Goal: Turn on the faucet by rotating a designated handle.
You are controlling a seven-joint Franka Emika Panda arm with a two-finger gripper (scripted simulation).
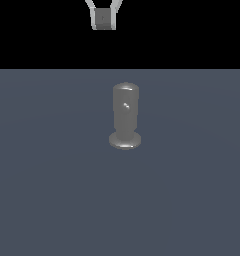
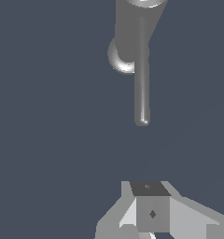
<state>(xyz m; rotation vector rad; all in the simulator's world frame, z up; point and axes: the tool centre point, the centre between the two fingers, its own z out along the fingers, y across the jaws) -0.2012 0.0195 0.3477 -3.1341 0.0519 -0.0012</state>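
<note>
Your gripper (image 1: 103,19) hangs high at the far edge of the scene, well above the faucet (image 1: 126,116) and holding nothing; you cannot tell how wide its jaws stand. The faucet stands upright mid-floor, its handle (image 2: 142,88) pointing straight toward the exterior camera, well apart from the gripper.

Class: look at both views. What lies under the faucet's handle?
Under the handle only the bare grey floor shows; nothing stands there. The faucet rests on its round base. The floor beneath that base is covered, so it cannot be seen.
</note>
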